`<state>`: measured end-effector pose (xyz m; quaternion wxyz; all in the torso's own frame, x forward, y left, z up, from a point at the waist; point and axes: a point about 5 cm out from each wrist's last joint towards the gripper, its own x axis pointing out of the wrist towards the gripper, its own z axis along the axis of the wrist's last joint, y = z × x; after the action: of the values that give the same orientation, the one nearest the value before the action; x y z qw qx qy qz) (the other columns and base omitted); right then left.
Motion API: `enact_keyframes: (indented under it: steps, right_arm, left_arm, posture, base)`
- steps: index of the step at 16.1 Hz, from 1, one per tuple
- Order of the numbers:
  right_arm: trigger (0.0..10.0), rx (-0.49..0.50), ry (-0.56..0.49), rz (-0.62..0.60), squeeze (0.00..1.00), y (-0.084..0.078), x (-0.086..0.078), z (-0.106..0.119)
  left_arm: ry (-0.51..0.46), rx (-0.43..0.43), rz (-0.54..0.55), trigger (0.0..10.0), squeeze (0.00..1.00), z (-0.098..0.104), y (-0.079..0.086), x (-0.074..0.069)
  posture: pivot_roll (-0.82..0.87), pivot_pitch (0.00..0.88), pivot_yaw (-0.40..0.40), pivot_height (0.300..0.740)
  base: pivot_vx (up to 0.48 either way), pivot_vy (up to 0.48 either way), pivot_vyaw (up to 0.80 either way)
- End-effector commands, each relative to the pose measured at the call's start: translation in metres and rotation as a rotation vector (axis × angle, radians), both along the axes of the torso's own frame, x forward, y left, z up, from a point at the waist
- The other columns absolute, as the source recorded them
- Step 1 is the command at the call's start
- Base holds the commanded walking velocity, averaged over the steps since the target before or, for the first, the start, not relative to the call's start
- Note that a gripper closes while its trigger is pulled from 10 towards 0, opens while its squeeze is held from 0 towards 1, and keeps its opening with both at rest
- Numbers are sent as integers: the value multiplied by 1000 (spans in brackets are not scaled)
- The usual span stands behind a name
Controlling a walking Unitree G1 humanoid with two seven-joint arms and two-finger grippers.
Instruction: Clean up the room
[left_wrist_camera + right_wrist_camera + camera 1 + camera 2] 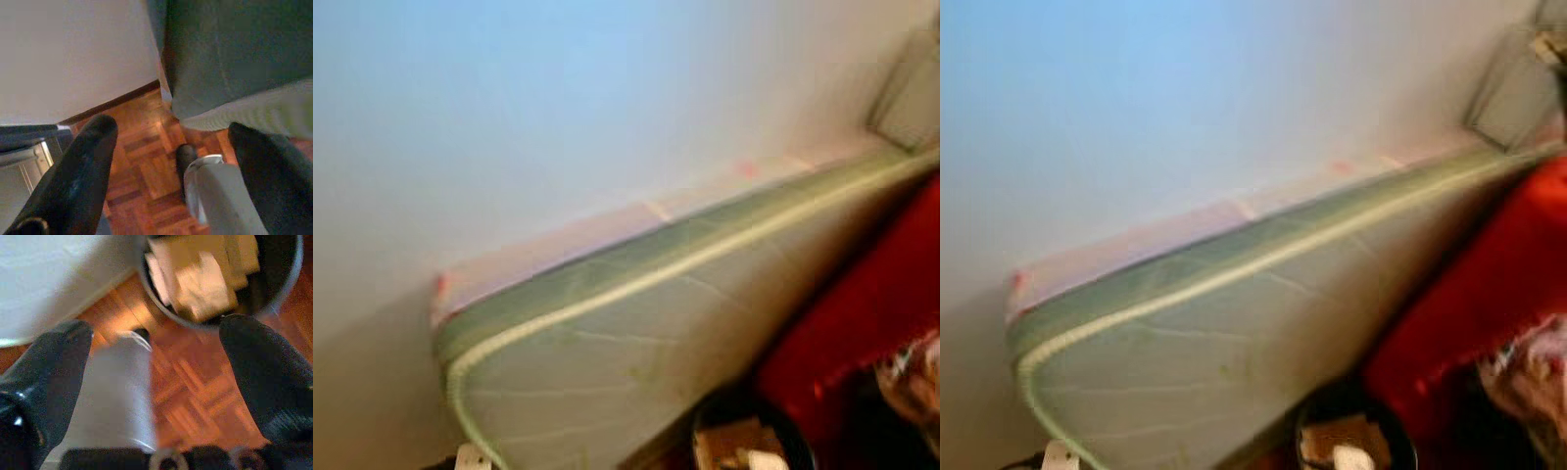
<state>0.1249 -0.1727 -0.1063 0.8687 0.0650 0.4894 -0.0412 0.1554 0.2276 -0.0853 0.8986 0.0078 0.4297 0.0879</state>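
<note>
Bin (220, 279) down on the parquet floor (195, 382), stuffed with paper scraps, just beside a red thing (862, 333) and a mattress (636, 362) leaning on the wall (558, 117). Left hand (171, 161) and right hand (156, 377) both wide open, holding nothing. Cleanup probably far from finished.

All views blurred, softly daylit; shadows pool toward lower corners.

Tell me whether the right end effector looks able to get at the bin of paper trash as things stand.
Probably yes: the right end effector hangs open above the parquet floor, with the bin just ahead and nothing between.
</note>
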Motion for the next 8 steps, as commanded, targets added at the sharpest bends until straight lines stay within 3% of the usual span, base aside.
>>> enact_keyframes:
  steps: [1,5,8]
  right_arm:
    - [10000,-3,-65,4,0,-52,61,31]
    - [10000,-12,-75,24,0,-52,62,31]
    - [10000,-27,-83,33,0,-53,63,32]
  left_arm:
    - [65,-49,-108,10000,0,6,-24,32]
    - [70,-43,-112,10000,0,5,-24,32]
    - [70,-43,-109,10000,0,6,-24,32]
  posture:
    - [75,0,-80,740]
    - [75,0,-80,740]
    - [77,0,-79,740]
  base:
    - [0,0,0]
    - [0,0,0]
    - [0,0,800]
